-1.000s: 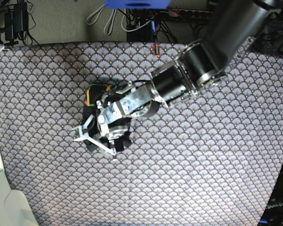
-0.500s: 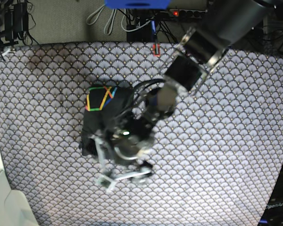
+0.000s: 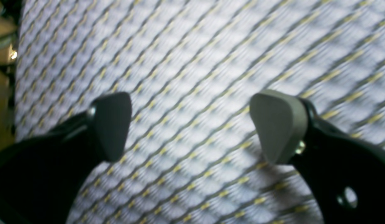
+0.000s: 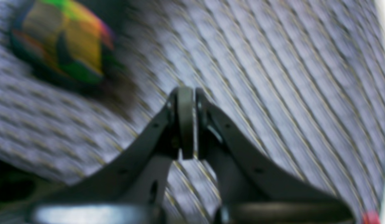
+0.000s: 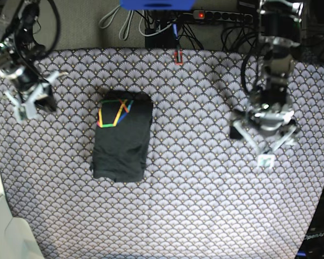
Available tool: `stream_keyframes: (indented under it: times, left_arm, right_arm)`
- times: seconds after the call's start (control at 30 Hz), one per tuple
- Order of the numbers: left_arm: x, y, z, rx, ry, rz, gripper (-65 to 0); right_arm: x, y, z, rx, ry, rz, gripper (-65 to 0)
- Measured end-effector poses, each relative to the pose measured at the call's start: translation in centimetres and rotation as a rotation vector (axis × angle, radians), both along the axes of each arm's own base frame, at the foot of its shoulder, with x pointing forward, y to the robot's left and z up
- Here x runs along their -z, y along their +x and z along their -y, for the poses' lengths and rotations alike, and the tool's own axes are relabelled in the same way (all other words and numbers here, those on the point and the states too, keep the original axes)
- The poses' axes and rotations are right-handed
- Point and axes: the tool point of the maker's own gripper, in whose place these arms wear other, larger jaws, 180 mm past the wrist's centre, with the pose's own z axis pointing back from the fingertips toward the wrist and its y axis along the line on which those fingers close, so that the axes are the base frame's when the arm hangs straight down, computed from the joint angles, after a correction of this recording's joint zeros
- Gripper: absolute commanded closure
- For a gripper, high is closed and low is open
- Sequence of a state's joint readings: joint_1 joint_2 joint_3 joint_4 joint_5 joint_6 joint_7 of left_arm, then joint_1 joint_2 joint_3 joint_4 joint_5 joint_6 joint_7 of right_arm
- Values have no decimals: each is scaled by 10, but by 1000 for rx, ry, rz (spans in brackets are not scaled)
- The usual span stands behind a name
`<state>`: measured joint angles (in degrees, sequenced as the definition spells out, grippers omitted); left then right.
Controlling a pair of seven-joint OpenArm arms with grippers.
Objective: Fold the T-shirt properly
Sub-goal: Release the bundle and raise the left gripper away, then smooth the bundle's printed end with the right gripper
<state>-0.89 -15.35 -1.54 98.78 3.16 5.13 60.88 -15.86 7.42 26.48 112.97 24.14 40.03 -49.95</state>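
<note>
The T-shirt (image 5: 122,141) lies as a compact dark rectangle left of the table's middle, with its multicoloured line graphic (image 5: 114,112) facing up at the far end. My left gripper (image 5: 262,145) hovers well to the shirt's right with its jaws spread. In the left wrist view the left gripper (image 3: 195,127) is open, with only patterned cloth between the pads (image 3: 279,124). My right gripper (image 5: 32,105) is at the far left, apart from the shirt. In the right wrist view the right gripper (image 4: 186,93) is shut on nothing, and the T-shirt's graphic (image 4: 62,40) shows blurred at upper left.
A grey scallop-patterned cloth (image 5: 194,205) covers the whole table. Cables and a power strip (image 5: 216,16) run behind the far edge, with a small red object (image 5: 178,56) at that edge. A white surface (image 5: 0,226) borders the lower left corner.
My left arm has swung away from over the shirt to the right side, its jaws opening wide. The folded shirt now lies uncovered. My right arm has come into view at the left.
</note>
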Motion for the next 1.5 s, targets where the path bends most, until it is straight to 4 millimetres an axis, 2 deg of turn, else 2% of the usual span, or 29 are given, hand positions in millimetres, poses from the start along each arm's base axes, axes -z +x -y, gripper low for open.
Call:
stream_keyframes:
  times: [0.03, 0.1, 0.2, 0.27, 0.3, 0.4, 0.5, 0.6, 0.67, 0.77, 0.97, 1.07, 1.13, 1.2, 1.27, 1.33, 1.37, 1.5]
  left_arm:
    - [3, -8, -11, -29, 6, -10, -574]
    - [7, -25, -25, -67, 9, -27, -474]
    - [17, -51, -47, -129, 20, -69, -233]
    - [17, -64, -59, -172, 24, -73, -59]
    - [15, -69, -66, -195, 24, -65, 0]
    - [10, -86, -82, -259, 31, -62, -25]
    - [15, -111, -92, -311, 29, -122, -2]
    - [8, -121, -101, -334, 46, -110, -2]
    - [8, -131, -106, -346, 61, -118, -2]
    - [17, -146, -105, -346, 58, -165, -2]
    - [25, -162, -105, -339, 71, -201, -2]
    - [27, -168, -105, -339, 71, -218, -2]
    - [28, -168, -104, -339, 67, -217, -2]
    - [28, -168, -105, -339, 69, -217, -2]
    - [28, -168, -104, -337, 67, -215, -2]
    - [26, -167, -99, -342, 59, -204, -2]
    - [24, -166, -97, -342, 55, -196, -2]
    - [24, -169, -94, -339, 50, -201, -2]
  right_arm:
    - [0, 5, -14, -41, 8, 0, 0]
    - [2, 8, -42, -124, 30, -1, 0]
    - [6, 8, -85, -246, 62, -18, 0]
    - [1, 12, -110, -317, 84, 4, 0]
    - [-3, 14, -120, -343, 101, 22, 0]
    - [3, 13, -131, -377, 112, 1, 0]
    - [26, 17, -140, -397, 144, -67, 0]
    - [58, 25, -134, -370, 151, -160, 0]
    - [71, 24, -133, -367, 166, -201, 0]
    - [81, 25, -128, -361, 170, -232, 0]
    - [99, 20, -118, -342, 203, -271, 0]
    - [96, 17, -111, -349, 159, -267, 0]
    - [82, 13, -105, -353, 109, -228, 0]
    - [56, 8, -109, -383, 65, -154, 0]
    - [24, 9, -126, -435, 71, -57, 0]
    - [1, 15, -136, -460, 83, 13, 0]
    - [-1, 19, -136, -460, 77, 14, 0]
    - [15, 46, -130, -434, 61, -40, 0]
